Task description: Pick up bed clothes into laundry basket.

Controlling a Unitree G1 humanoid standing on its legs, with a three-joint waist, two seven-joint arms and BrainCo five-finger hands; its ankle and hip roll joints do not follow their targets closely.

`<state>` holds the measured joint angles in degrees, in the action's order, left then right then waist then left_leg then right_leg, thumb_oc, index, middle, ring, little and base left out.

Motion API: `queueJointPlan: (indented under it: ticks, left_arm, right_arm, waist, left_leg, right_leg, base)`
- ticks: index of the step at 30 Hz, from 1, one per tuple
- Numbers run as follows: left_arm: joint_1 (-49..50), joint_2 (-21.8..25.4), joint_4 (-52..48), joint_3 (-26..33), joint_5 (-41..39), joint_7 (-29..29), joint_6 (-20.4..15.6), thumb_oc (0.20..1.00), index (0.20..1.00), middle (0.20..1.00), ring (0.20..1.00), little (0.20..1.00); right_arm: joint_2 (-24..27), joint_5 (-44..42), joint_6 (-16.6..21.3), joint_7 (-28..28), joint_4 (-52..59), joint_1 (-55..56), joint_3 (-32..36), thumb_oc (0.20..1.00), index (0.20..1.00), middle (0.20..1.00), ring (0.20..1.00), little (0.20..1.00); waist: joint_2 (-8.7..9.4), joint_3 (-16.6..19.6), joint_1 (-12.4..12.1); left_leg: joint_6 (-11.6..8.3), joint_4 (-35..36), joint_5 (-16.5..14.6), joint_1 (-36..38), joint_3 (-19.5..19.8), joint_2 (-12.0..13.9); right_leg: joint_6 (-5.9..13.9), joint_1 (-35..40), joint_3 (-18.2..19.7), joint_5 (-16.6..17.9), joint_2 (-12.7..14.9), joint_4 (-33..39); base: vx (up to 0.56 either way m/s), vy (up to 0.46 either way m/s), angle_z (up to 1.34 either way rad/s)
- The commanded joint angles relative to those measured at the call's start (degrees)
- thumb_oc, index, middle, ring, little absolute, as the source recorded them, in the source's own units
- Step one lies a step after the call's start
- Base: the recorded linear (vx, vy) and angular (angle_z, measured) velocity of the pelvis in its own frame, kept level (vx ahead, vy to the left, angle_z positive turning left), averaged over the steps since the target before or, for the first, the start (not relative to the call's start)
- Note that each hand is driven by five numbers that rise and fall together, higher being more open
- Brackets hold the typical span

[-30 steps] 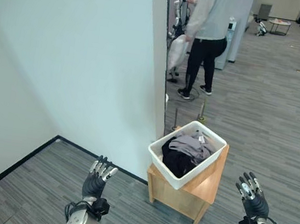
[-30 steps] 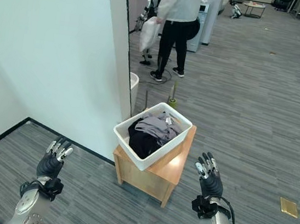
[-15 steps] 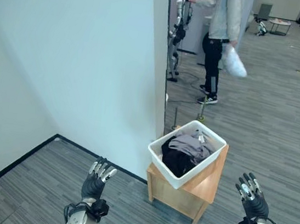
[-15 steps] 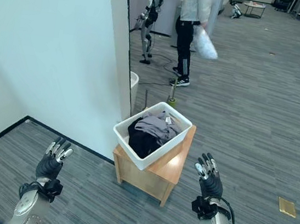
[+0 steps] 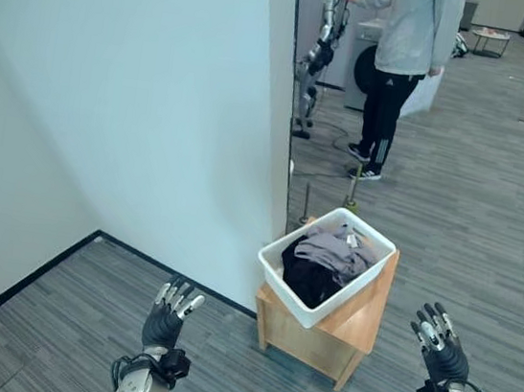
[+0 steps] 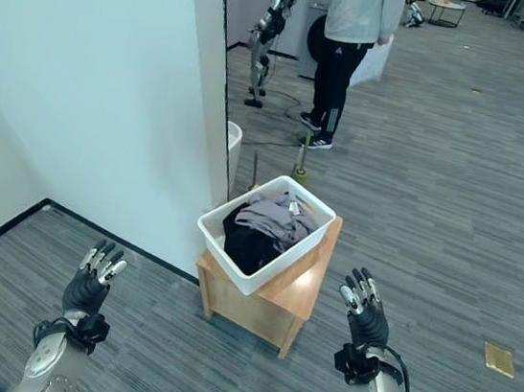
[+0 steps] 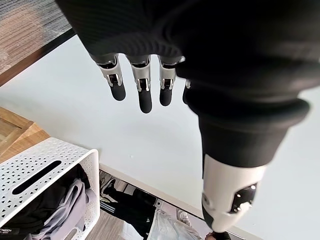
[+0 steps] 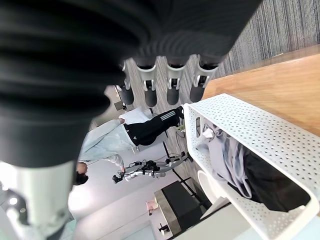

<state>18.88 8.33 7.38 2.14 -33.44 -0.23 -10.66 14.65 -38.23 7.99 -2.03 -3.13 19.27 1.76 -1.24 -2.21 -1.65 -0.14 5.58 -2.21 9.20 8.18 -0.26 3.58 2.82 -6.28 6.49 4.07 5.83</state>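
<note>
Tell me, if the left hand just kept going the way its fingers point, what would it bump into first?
Most likely the white wall. The left hand is open, fingers straight, pointing ahead and slightly down beside the basket on the wooden stand, not at it. Depth is hard to judge, but nothing seems to lie between.

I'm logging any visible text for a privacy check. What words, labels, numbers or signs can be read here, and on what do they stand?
None can be read.
Basket: white perforated walls, no print.
Clothes in it: a small pale tag, too small to read.
Wooden table: plain.
Person in the background: white stripes on dark trousers, no legible lettering.
Wall: bare, no sign.
Left robot hand and right robot hand: no markings.
</note>
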Motion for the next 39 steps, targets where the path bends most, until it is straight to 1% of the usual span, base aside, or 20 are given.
queueJointPlan:
  ticks: [1,39]
  left_arm:
    - [-1.8,3.9,-2.4,0.9,0.2,0.2,-2.5,1.000,1.000,1.000,1.000,1.000]
    - [-3.0,4.4,-1.5,-0.1,0.5,0.8,-2.2,1.000,1.000,1.000,1.000,1.000]
  right_arm:
    - [-0.4,-0.2,3.2,-0.8,2.1,-2.8,-0.4,1.000,1.000,1.000,1.000,1.000]
    - [-0.4,-0.4,3.2,-0.5,0.8,-3.6,-1.5,1.000,1.000,1.000,1.000,1.000]
  waist:
    - [0.75,1.4,0.3]
    - [0.84,1.1,0.3]
  left_leg:
    - [-0.24,-0.6,2.9,-2.5,1.6,-1.3]
    - [-0.06,-0.6,2.8,-2.5,1.4,-1.0]
  right_leg:
    - [1.11,4.0,1.1,-6.3,0.8,-5.1]
    - [1.02,4.1,2.0,-5.9,0.4,-4.6]
  base:
    - [0.00,0.000,0.00]
    - [0.00,0.000,0.00]
